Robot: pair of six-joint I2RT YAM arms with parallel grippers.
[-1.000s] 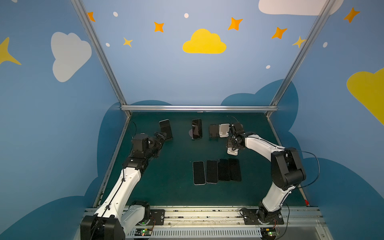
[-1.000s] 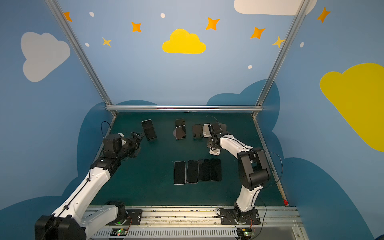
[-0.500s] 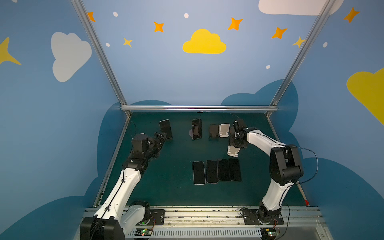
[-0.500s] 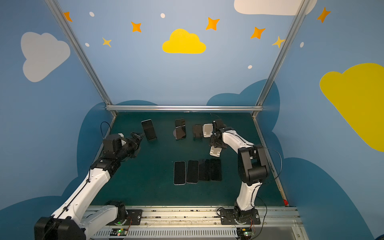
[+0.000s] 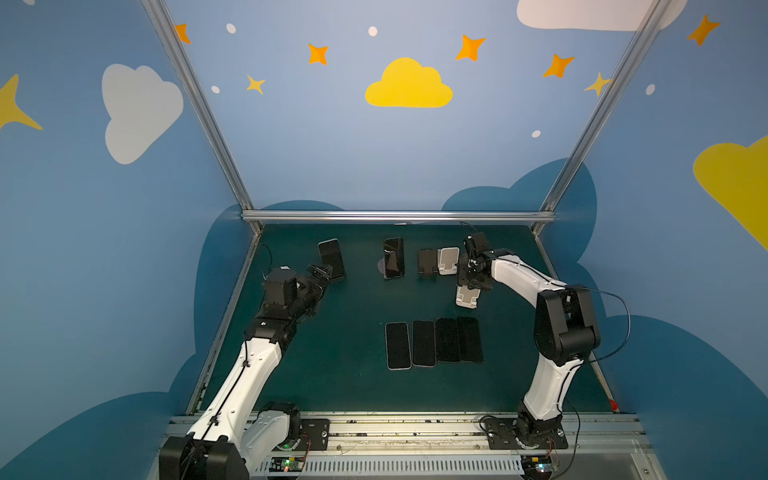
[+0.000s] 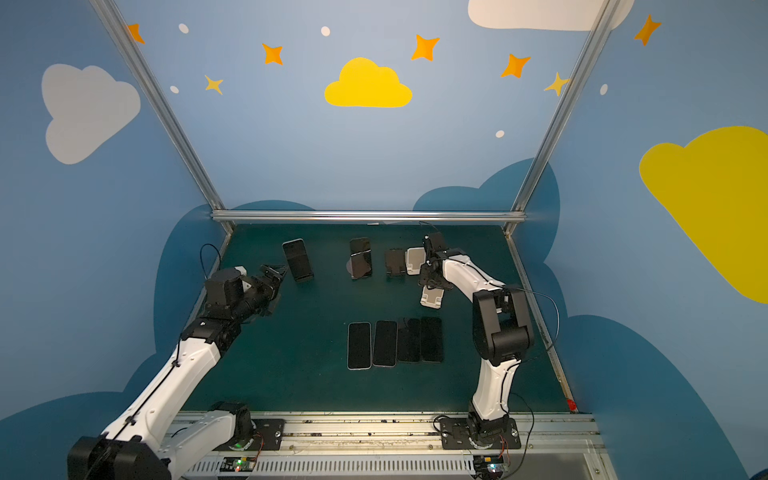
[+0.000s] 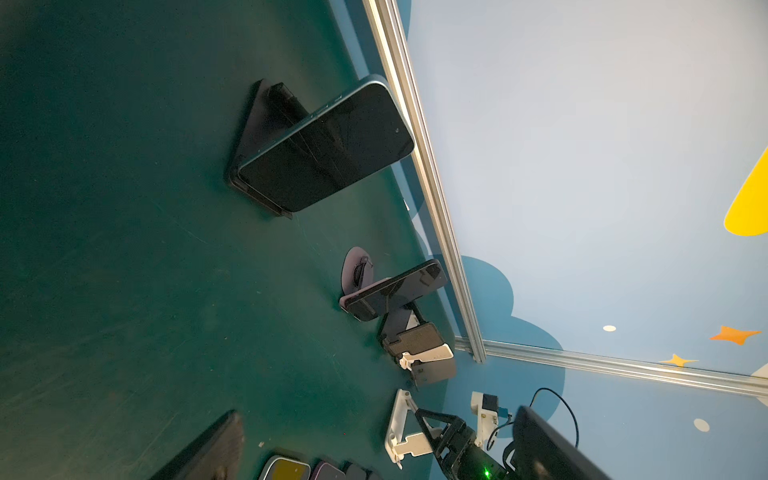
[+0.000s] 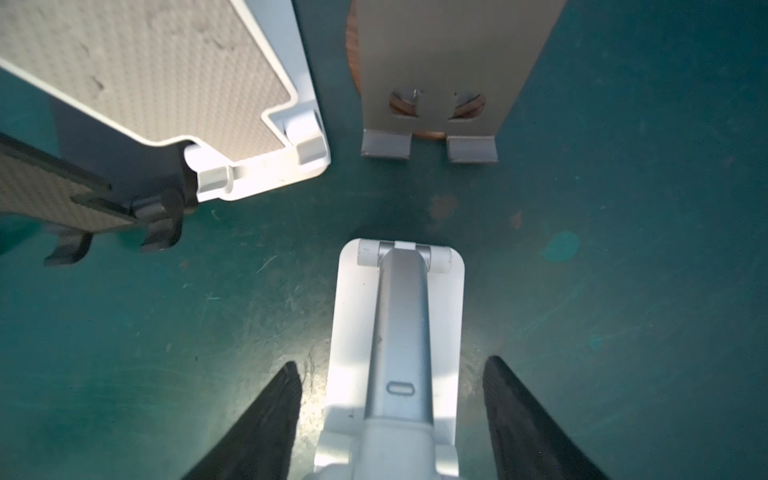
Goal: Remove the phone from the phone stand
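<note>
over on the left side of the green mat (image 5: pixel 332 365), the phone (image 5: pixel 331 257) leans back on its black stand (image 7: pixel 259 133), with its screen dark and its bottom edge seated in the stand's front lip. the left gripper (image 5: pixel 323 273) sits low, just in front of the phone and a touch to its left in both top views, pointed at its lower end. its jaws are spread wide and nothing is between them. from above the two look almost in contact, but the left wrist view shows a stretch of bare mat between them, so they are near and not touching. in that view the phone lies out ahead of the tool rather than between its fingers. two dark fingers show, at the picture's edge.

further along the back row a second phone (image 5: pixel 393 257) rests on a round-footed stand (image 7: pixel 353 266), with empty stands beyond it.

the right gripper (image 8: pixel 390 368) hangs nose-down over an empty white stand (image 5: pixel 467 298) that sits alone, forward of that row. its fingers (image 8: pixel 266 415) straddle the stand, one on each side. green mat shows in both gaps, so the jaws are parted and pinching nothing. it is well apart from either propped phone.

a row of four phones (image 5: pixel 424 343) lies flat on the mat near the middle, closer to the front.
</note>
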